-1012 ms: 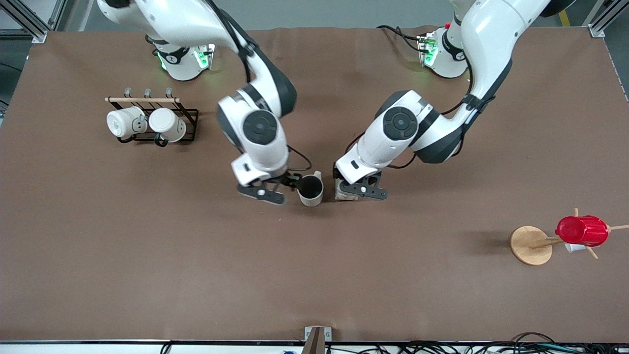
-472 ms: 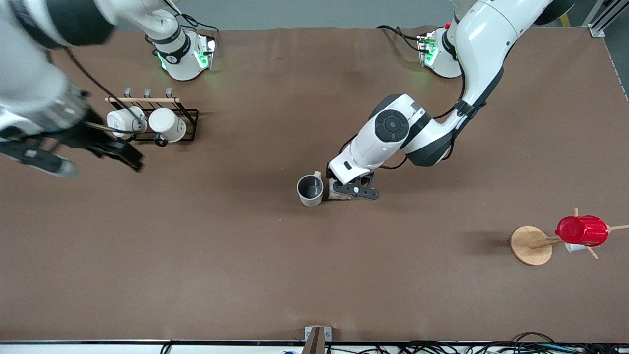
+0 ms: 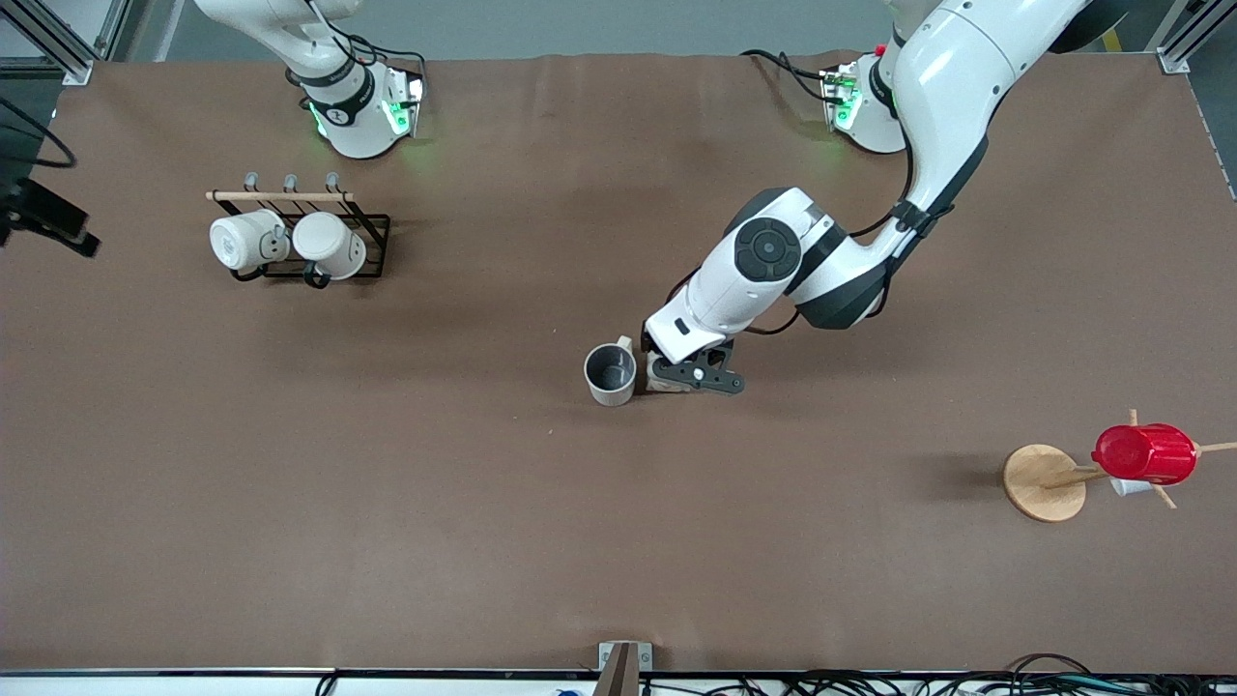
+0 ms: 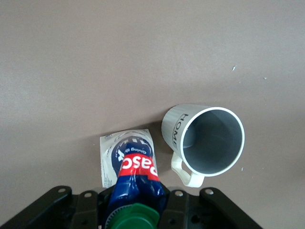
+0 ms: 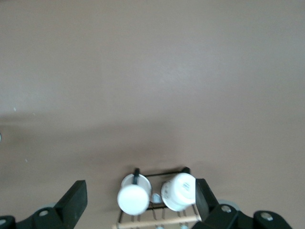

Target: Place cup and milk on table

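Centrally, the left gripper [image 3: 688,375] grips the milk [image 4: 129,164] beside the cup [image 3: 611,374]; right gripper [image 5: 138,202] gapes wide.

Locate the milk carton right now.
In the front view the milk stands mid-table beside the cup, toward the left arm's end of it, under the left hand.

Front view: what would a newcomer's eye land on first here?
Mid-table, the left hand closes on the milk, which stands beside the upright cup on the table. The right hand hangs open at the right arm's end. A red cup on a wooden stand catches the eye at the left arm's end.
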{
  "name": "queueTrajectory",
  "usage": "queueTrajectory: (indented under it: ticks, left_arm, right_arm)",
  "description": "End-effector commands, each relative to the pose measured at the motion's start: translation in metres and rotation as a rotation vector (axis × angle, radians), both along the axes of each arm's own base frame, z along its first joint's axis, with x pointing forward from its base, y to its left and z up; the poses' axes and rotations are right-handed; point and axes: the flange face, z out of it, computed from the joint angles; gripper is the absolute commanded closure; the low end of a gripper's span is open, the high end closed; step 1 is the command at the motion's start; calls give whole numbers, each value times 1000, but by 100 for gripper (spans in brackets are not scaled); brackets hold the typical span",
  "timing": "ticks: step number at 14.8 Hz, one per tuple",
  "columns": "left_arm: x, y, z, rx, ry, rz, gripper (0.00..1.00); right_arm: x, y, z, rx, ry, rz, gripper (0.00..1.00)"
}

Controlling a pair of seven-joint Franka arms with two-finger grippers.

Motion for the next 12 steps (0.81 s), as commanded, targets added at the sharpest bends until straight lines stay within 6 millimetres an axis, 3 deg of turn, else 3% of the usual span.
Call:
queueTrajectory:
  ticks: [1,2,4,6,7,12]
  left_arm:
    - [5,-2,-3,3,-14,-9,75]
    - [5,-2,-3,3,-12,-3,57]
    - [5,-1,-2,4,-13,3,25]
    - [6,0,6,1,-22,7,6]
    - [6,0,13,-1,-28,8,0]
    - [-3,11,77,69,-69,22,0]
  right_arm:
    - [-9,-2,35,-3,-54,27,0]
    - [-10,6,45,-3,-75,34,0]
    - [-4,16,44,-4,-74,15,0]
    - [-5,18,36,19,-47,-20,0]
    - [-6,17,34,21,-35,-33,0]
    - [-6,15,29,30,-17,-49,0]
